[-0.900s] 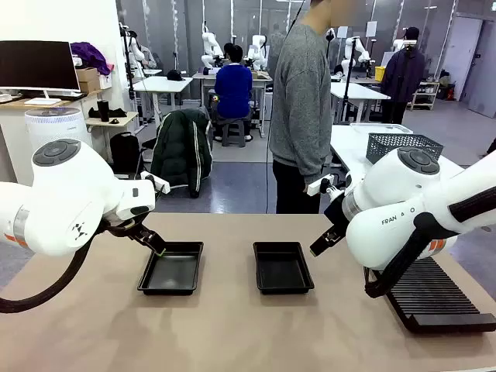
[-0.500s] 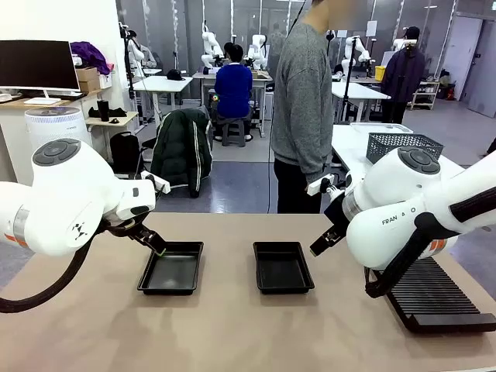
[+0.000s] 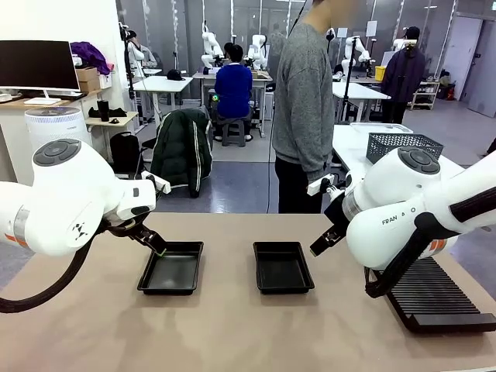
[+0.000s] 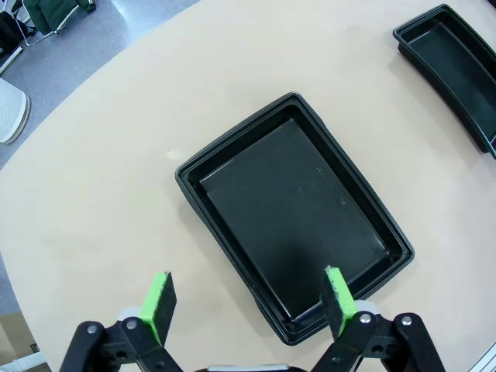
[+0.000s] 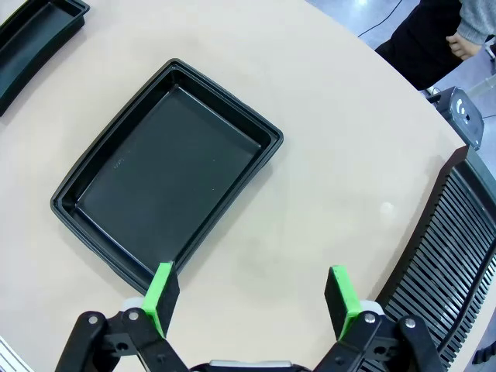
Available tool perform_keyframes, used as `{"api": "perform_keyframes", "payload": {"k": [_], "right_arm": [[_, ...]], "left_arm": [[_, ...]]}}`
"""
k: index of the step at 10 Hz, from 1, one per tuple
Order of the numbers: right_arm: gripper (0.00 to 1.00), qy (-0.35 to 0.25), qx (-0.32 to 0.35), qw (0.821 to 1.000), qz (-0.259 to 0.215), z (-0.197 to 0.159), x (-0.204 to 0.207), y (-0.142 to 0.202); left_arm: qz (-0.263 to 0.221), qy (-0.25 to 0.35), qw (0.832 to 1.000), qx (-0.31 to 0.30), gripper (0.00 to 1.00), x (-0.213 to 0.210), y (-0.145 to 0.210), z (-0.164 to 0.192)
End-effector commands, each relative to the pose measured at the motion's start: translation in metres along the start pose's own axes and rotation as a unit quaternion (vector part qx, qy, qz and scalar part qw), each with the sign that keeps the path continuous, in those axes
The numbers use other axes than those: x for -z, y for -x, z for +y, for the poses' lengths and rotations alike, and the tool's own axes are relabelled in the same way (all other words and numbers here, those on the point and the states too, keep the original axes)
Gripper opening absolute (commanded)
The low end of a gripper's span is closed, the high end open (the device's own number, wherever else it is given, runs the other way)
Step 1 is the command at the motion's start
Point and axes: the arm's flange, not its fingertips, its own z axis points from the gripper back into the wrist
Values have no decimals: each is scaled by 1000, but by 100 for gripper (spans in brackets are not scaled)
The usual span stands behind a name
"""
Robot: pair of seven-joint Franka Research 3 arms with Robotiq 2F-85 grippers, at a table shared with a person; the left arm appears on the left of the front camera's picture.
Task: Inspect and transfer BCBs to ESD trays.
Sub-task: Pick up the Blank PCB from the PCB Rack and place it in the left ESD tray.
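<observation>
The left arm [image 3: 66,198] stood folded at the picture's left, elbow high, its wrist angled down and inward. The left gripper [image 3: 157,246] hung low above the table, jaws spread wide, green pads [image 4: 160,298] facing each other, holding nothing. The right arm [image 3: 415,205] mirrored this pose, and the right gripper [image 3: 324,242] was equally wide and empty.

Open-plan lab workspace.
Rows of white worktables [image 3: 167,84] across the frame's upper middle, a black flat monitor [image 3: 39,66] upper left, a seated person in blue [image 3: 233,89] working behind.
</observation>
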Motion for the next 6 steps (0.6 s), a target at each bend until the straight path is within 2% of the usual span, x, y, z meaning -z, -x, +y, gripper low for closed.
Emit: {"api": "perform_keyframes", "payload": {"k": [1, 4, 6], "right_arm": [[100, 0, 0, 1000, 0, 0, 0, 0], [100, 0, 0, 1000, 0, 0, 0, 0], [100, -33, 37, 999, -3, -12, -61, 5]], "left_arm": [[0, 0, 1000, -2, 100, 0, 0, 2], [0, 0, 1000, 0, 100, 0, 0, 0], [-27, 50, 996, -68, 100, -57, 12, 10]]}}
